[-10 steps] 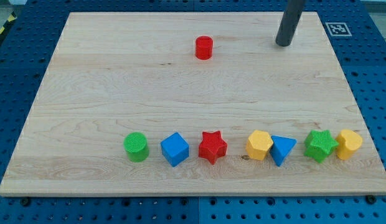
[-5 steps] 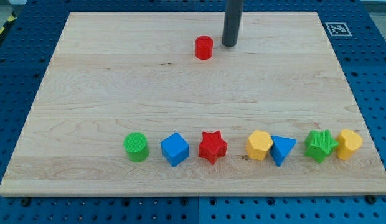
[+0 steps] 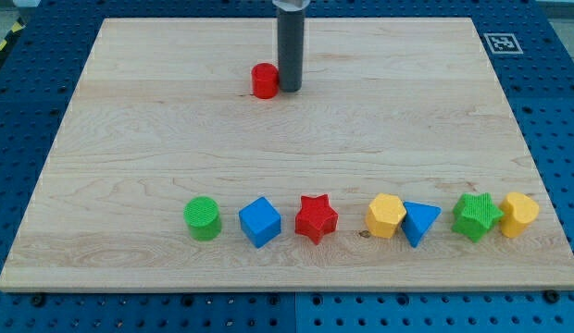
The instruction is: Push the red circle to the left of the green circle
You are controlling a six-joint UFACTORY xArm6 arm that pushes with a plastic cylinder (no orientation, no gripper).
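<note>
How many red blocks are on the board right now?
2. The red circle sits near the view's top, just left of my tip. The red star sits mid-row near the bottom. None look hidden.

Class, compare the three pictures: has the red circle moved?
Yes. The red circle slid toward the view's left and slightly down, judged against the unmoved red star; my tip touches its right side.

On the bench (image 3: 130,111), my tip (image 3: 289,89) stands touching the red circle (image 3: 264,80) on its right side, toward the view's top. Well below, a row runs left to right near the view's bottom: green circle (image 3: 203,218), blue cube (image 3: 260,222), red star (image 3: 316,219), yellow hexagon (image 3: 386,215) touching the blue triangle (image 3: 419,222), then green star (image 3: 478,216) touching another yellow block (image 3: 519,214).
</note>
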